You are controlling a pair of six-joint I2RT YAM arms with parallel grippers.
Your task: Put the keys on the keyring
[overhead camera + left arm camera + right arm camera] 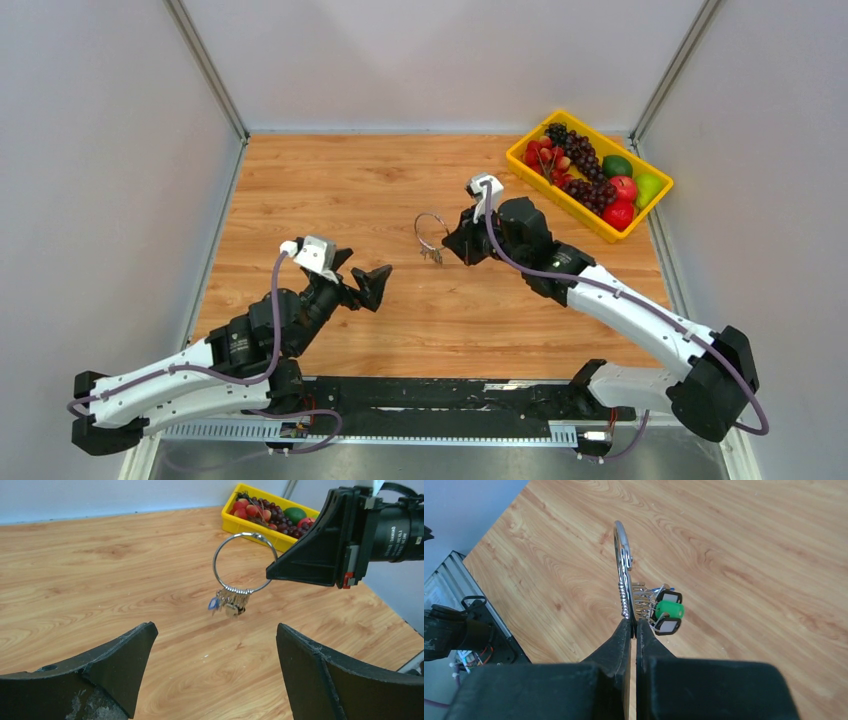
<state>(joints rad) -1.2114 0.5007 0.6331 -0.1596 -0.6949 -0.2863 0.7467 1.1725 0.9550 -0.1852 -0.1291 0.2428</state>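
Note:
My right gripper (458, 243) is shut on the silver keyring (430, 229), pinching its rim and holding it above the table. The ring stands upright in the left wrist view as the keyring (243, 562). Several small keys (229, 602) with blue, green and black tags hang in a bunch from the ring's lower part. In the right wrist view the keyring (623, 560) is seen edge-on, with the keys (659, 611) beside my right gripper (633, 622). My left gripper (361, 278) stands open and empty, left of the ring and apart from it; it shows low in its own view as the left gripper (215, 667).
A yellow tray (527, 155) holding grapes, apples and other fruit stands at the table's back right. Grey walls close in the wooden table (340, 190) on the left, back and right. A black rail (440, 395) runs along the near edge between the arm bases.

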